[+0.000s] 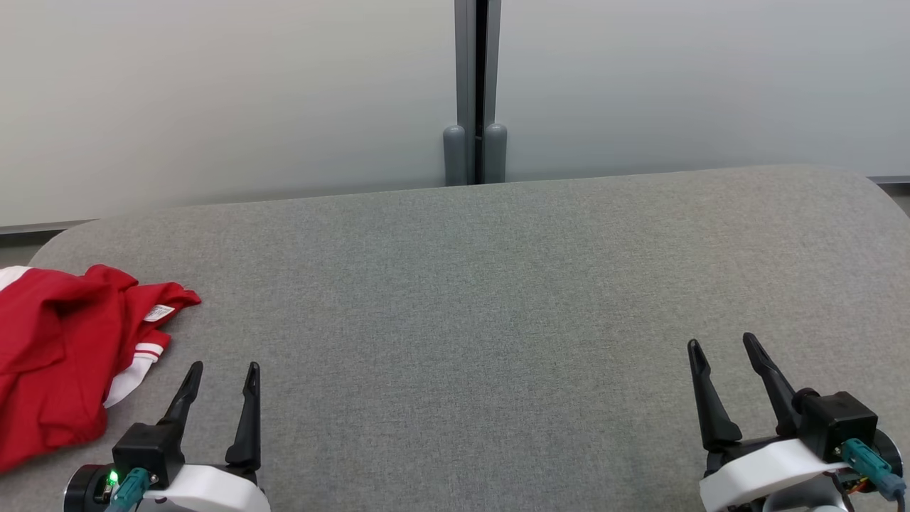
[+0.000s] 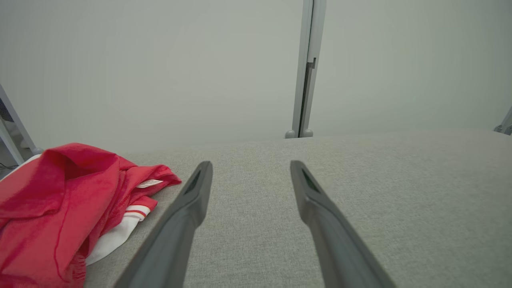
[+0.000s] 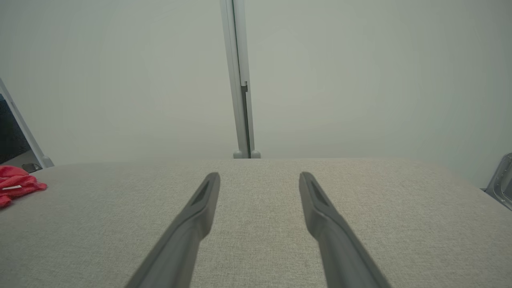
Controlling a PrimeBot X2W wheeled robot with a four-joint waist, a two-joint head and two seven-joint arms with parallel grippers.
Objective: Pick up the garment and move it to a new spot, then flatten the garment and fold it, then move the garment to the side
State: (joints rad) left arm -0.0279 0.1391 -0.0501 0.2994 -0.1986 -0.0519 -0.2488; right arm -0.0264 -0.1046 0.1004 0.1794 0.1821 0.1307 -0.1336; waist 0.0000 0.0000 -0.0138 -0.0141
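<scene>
A crumpled red garment [image 1: 60, 348] with white trim and a small white label lies bunched at the table's left edge; in the left wrist view the garment [image 2: 60, 208] fills the lower left. My left gripper [image 1: 222, 371] stands open just right of the cloth, not touching it, nothing between its fingers [image 2: 196, 192]. Far to the right, near the front edge, my right gripper [image 1: 724, 347] is open and empty too. In the right wrist view a corner of the garment [image 3: 18, 185] shows at the far left, with the fingers [image 3: 206, 196] over bare fabric.
The grey fabric table [image 1: 483, 284] spreads wide with rounded far corners. Behind it stand pale partition panels joined by a grey post [image 1: 475, 92]. A metal frame [image 3: 502, 180] peeks in at the right in the right wrist view.
</scene>
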